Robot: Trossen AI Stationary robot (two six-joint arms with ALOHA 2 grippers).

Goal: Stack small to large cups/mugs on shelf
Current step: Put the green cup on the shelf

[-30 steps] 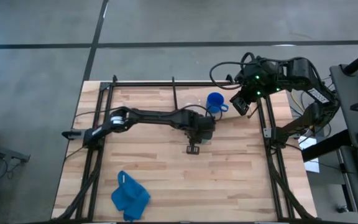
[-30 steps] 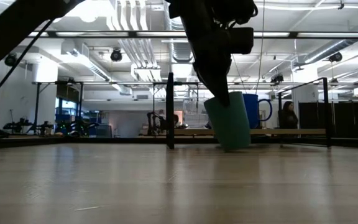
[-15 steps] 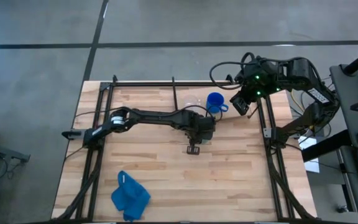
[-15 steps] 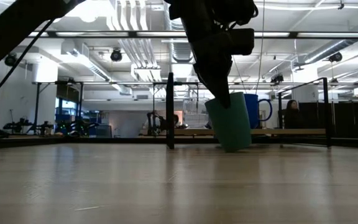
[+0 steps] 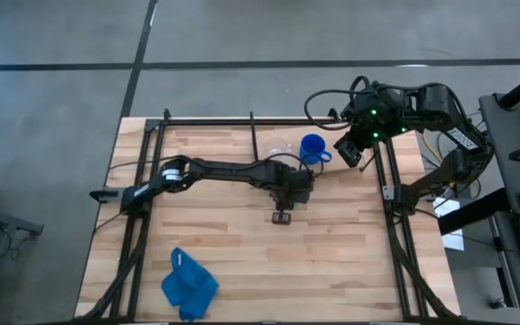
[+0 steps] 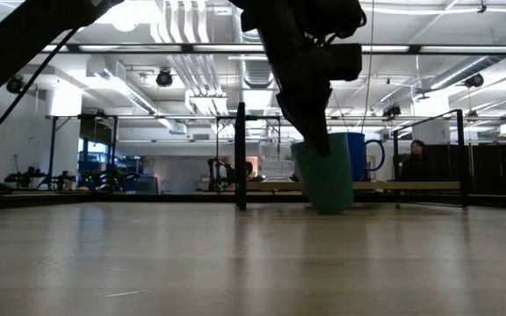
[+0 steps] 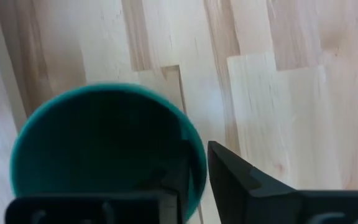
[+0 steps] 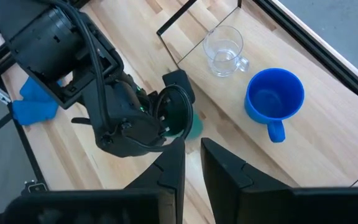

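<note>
The dark green handleless cup (image 6: 328,175) stands near the table's middle, in front of the shelf (image 5: 264,135). My left gripper (image 5: 289,188) is shut on its rim and hides it in the high view. The bright blue mug (image 5: 312,147) and the small clear glass cup (image 5: 283,144) stand upright side by side on the shelf board; both also show in the right wrist view, the mug (image 8: 275,93) and the glass (image 8: 222,50). My right gripper (image 5: 350,149) hovers above the shelf's right end, its fingers close together and empty. My left gripper holds the green cup by its rim wall (image 7: 194,171), one finger inside the cup and one outside (image 7: 241,180). The fingers come from above, slanting down. The cup is upright, its base down at the tabletop (image 6: 328,211); whether it touches I cannot tell.
A crumpled blue cloth (image 5: 188,284) lies at the table's near left. Thin black rods (image 5: 253,135) edge the shelf, and one upright post stands at its left end. Black frame bars (image 5: 395,226) run along the table's left and right sides.
</note>
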